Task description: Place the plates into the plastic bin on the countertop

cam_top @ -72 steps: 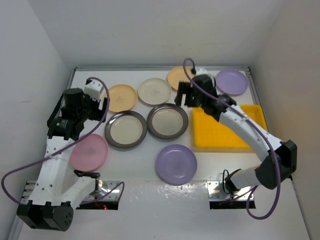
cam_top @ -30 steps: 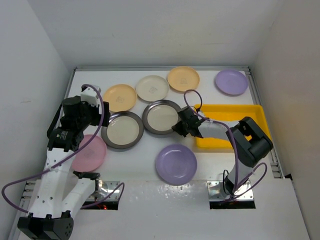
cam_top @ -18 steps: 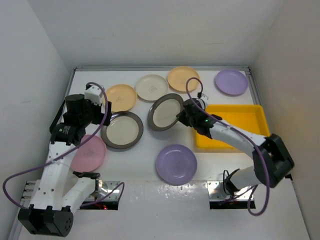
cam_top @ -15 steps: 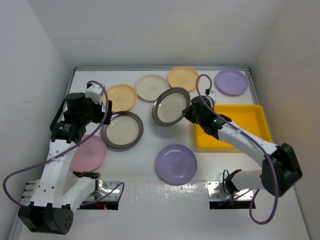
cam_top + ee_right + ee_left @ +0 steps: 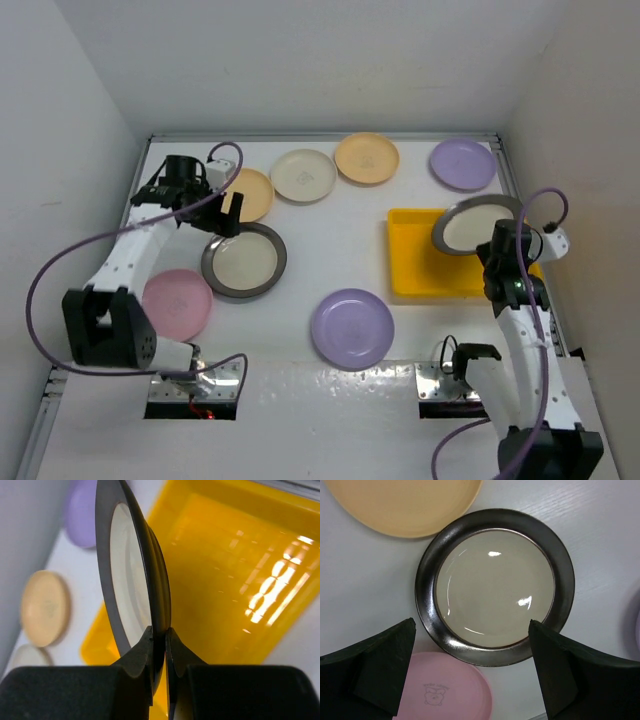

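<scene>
You are looking down into a bay closed on three sides by plain white walls. The back wall [image 5: 320,70] rises behind the far edge, the left wall [image 5: 50,180] and the right wall [image 5: 590,150] slope in from the sides, and all three are bare and shade to grey toward the corners. The countertop [image 5: 300,295] is flat, matte and white; seen close in the left wrist view, it carries a faint, fine grain. A thin metal strip [image 5: 300,136] lines its far edge where it meets the back wall. The light is soft and even, shadows stay pale, and small glints speckle the near strip [image 5: 330,385] of the surface.
</scene>
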You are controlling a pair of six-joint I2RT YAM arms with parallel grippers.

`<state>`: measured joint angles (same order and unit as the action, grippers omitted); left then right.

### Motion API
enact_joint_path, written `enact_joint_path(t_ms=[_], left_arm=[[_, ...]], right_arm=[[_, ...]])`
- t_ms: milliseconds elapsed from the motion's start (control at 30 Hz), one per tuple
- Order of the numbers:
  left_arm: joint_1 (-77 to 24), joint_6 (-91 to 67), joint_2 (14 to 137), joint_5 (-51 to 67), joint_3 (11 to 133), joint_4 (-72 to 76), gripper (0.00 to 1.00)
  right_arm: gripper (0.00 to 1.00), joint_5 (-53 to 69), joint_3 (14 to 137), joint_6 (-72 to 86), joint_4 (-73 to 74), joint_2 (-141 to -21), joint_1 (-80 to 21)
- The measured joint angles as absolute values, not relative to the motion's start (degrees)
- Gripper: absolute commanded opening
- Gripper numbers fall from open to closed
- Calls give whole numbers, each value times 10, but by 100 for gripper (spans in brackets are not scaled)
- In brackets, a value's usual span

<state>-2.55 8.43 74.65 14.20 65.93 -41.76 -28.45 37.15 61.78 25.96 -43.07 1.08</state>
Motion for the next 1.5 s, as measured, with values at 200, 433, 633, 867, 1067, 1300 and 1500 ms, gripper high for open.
enact_joint_path(t_ms=[200,433,633,867,1067,1300,1500], left_arm=[[26,92,896,161,713,-441,99],[75,92,975,178,725,-406,99],[76,111,1014,187,705,-373,99],[79,143,1065,173,689,-358,94],[82,165,1079,190,697,-350,41],[82,169,1093,319,718,-412,0],[54,180,1055,338,740,-448,0]], right_arm=[[0,-166,293,599,264,-486,148],[27,-29,270,569,163,-554,222],[61,-14,295,523,189,-615,238],[100,-29,393,440,256,-694,238],[100,-47,455,393,278,-683,227],[94,-22,481,343,299,-649,174],[63,58,482,286,254,-627,-68]])
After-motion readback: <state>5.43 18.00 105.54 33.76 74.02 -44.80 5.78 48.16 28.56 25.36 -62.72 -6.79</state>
